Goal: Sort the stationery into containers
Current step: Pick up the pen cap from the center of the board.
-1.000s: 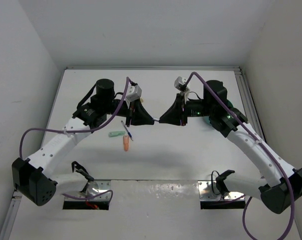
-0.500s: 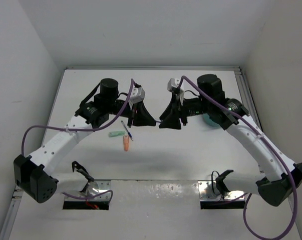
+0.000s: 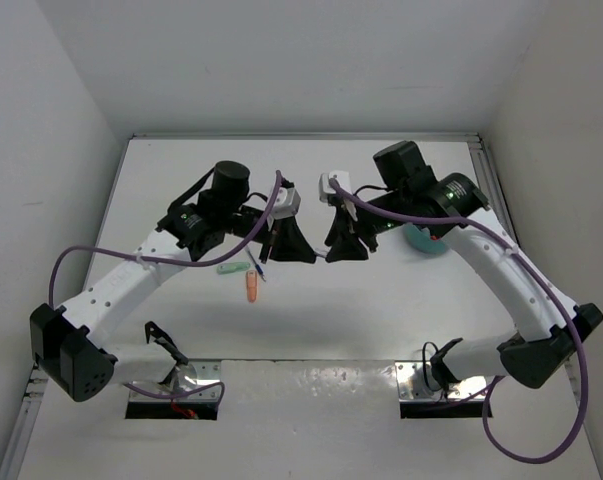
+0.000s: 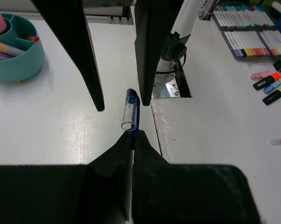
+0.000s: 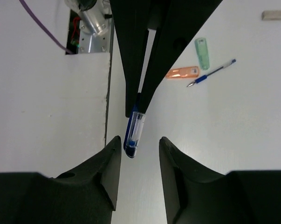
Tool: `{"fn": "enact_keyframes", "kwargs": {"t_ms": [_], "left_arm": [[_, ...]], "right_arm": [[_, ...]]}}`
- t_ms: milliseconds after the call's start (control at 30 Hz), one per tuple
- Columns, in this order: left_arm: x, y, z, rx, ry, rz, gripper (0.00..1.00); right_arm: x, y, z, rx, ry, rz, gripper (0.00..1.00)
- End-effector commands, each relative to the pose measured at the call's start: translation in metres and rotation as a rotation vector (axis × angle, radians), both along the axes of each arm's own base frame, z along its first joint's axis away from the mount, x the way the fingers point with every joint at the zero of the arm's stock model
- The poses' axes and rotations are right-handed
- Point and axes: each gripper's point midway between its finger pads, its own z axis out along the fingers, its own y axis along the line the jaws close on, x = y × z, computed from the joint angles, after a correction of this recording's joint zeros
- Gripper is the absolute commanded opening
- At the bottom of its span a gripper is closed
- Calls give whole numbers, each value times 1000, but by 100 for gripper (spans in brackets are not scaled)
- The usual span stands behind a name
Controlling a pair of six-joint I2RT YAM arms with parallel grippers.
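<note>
My left gripper is shut on a clear pen cap with a blue clip and holds it above the table's middle. Facing it, my right gripper is open. The cap's free end lies between its fingers, nearer the left one, with no contact showing. A capless dark-blue pen, a mint-green stub and an orange stub lie on the table. The teal cup stands at the right with pink and lilac items inside.
Two metal mounting plates sit at the table's near edge. A small grey piece lies apart. Boxes of markers and loose highlighters show at the left wrist view's right side. White walls enclose the table.
The right gripper has opened and swung left, its fingers now either side of the cap's end. The left arm has shifted slightly right with the cap still held.
</note>
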Motion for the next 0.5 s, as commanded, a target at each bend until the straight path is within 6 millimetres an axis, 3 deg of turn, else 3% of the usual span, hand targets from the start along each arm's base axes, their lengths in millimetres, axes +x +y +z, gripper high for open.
{"fn": "enact_keyframes", "kwargs": {"t_ms": [0,467], "left_arm": [[-3,-4,21,-42,-85,-29,0],[-3,-8,20,-43,-80,-26,0]], "right_arm": [[-7,-3,-6,-43,-10,42,38],[-7,5,-10,-34,-14,24,40]]}}
